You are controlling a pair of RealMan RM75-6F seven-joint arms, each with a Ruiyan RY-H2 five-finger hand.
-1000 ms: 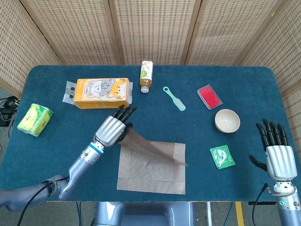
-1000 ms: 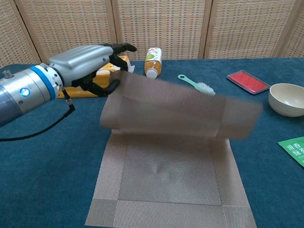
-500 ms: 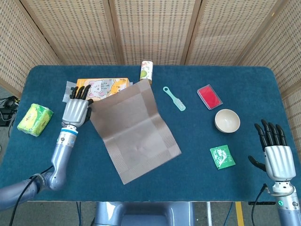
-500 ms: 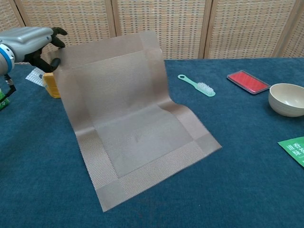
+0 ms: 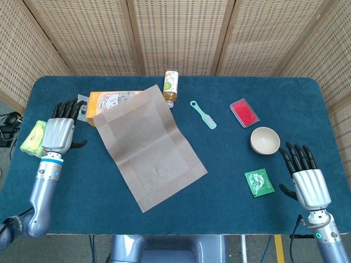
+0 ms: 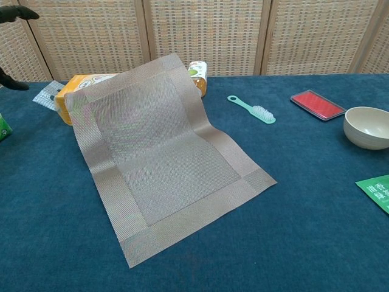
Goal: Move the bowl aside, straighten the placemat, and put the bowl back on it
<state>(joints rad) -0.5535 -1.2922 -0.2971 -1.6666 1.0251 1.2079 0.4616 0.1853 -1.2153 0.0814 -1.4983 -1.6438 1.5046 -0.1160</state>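
The brown woven placemat (image 5: 148, 147) (image 6: 161, 158) lies unfolded and skewed on the blue table, its far end propped up against the orange box (image 5: 107, 101) (image 6: 78, 84). The cream bowl (image 5: 265, 140) (image 6: 366, 126) stands off the mat at the right. My left hand (image 5: 57, 132) hovers open left of the mat, fingers spread, holding nothing; in the chest view only its dark fingertips (image 6: 13, 14) show at the top left corner. My right hand (image 5: 304, 175) is open at the front right, just below the bowl.
A small bottle (image 5: 170, 87) lies behind the mat's far corner. A green brush (image 5: 203, 114), a red case (image 5: 244, 112) and a green packet (image 5: 259, 182) sit on the right side. A yellow-green pack (image 5: 33, 139) lies by my left hand.
My left hand has let go of the placemat and pulled away to the left. The mat has dropped, its far end leaning on the orange box. My right hand shifted slightly inward.
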